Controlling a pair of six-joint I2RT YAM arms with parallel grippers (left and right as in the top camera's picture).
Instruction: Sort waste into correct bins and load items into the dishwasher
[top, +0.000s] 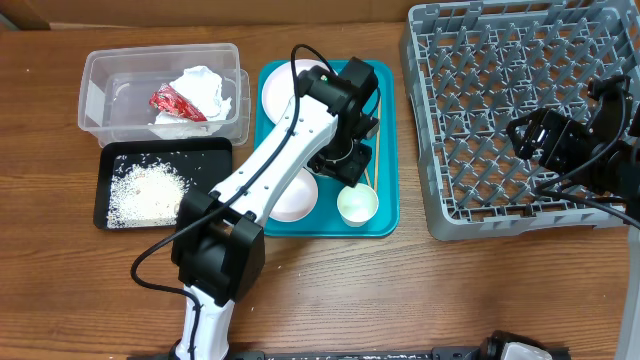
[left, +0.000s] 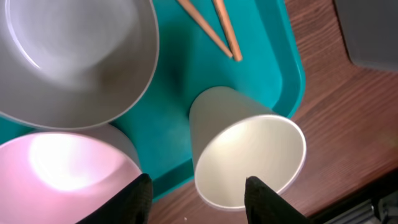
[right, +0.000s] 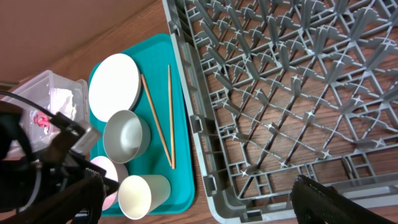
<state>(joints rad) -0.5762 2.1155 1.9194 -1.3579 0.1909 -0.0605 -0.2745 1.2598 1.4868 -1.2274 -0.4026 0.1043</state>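
Note:
My left gripper (top: 345, 165) hangs open and empty over the teal tray (top: 386, 190). In the left wrist view its fingers (left: 199, 202) straddle the near rim of a white cup (left: 249, 155) standing upright. A white bowl (left: 74, 56), the pale pink bowl (left: 62, 168) and two chopsticks (left: 217, 28) lie around it. The overhead shows the cup (top: 357, 205), a plate (top: 292, 197), a smaller white dish (top: 285, 88) and the chopsticks (top: 373, 140). My right gripper (top: 530, 135) is open and empty over the grey rack (top: 500, 60).
The clear tub (top: 100, 95) holds the red wrapper (top: 175, 102) and white napkin (top: 205, 85). The black tray (top: 205, 150) holds loose rice (top: 148, 192). The right wrist view shows the rack (right: 280, 62) right beside the teal tray (right: 186, 155).

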